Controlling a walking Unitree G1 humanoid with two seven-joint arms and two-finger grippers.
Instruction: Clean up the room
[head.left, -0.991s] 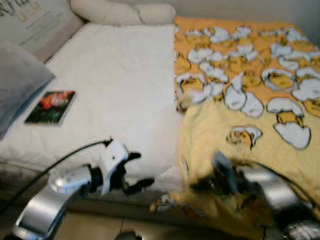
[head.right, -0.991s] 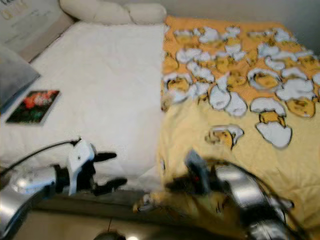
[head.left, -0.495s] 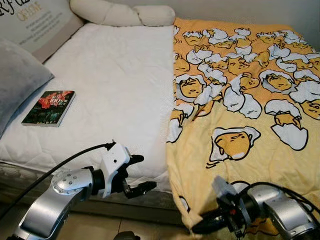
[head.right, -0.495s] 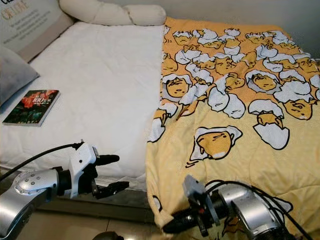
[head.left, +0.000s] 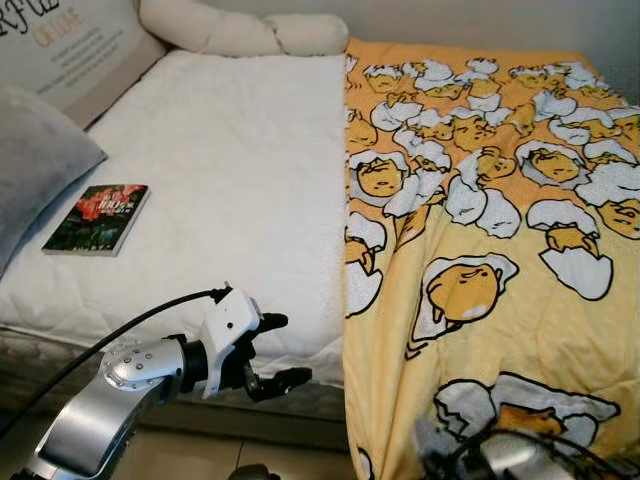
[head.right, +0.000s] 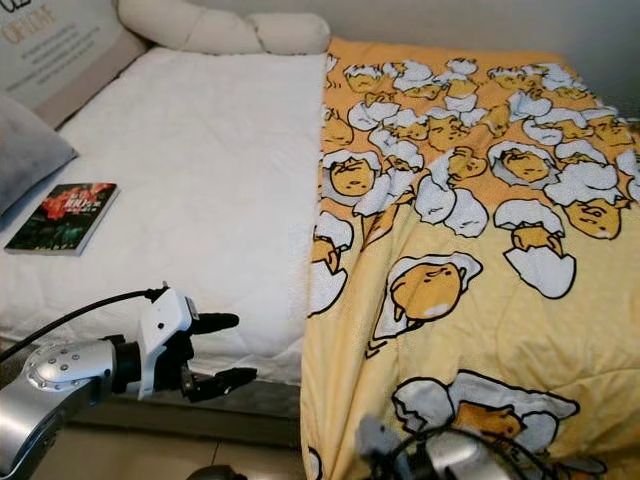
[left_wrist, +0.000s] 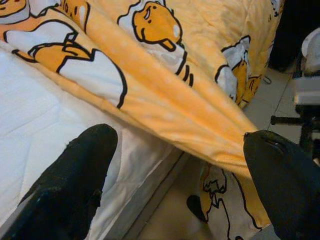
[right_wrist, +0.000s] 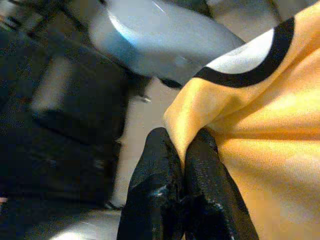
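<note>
A yellow blanket (head.left: 480, 200) printed with egg cartoons covers the right half of the bed and hangs over its front edge. My right gripper (right_wrist: 182, 150) is shut on the blanket's hem (right_wrist: 240, 115), low at the foot of the bed; its arm (head.left: 500, 458) is a blur at the bottom edge. In front of the bare white mattress (head.left: 220, 170), my left gripper (head.left: 285, 350) hovers open with nothing held. A hanging fold of the blanket (left_wrist: 165, 100) lies beyond its fingers (left_wrist: 70, 185).
A book (head.left: 97, 218) with a dark cover lies on the mattress at the left. A grey pillow (head.left: 35, 170), a lettered cushion (head.left: 70, 50) and a long white bolster (head.left: 240, 30) sit along the left and head of the bed. Tiled floor (head.left: 200, 455) lies below.
My right arm has dropped lower with the hem, and the blanket's front edge has gone from bunched to hanging straight over the bed's front. The left arm has hardly moved.
</note>
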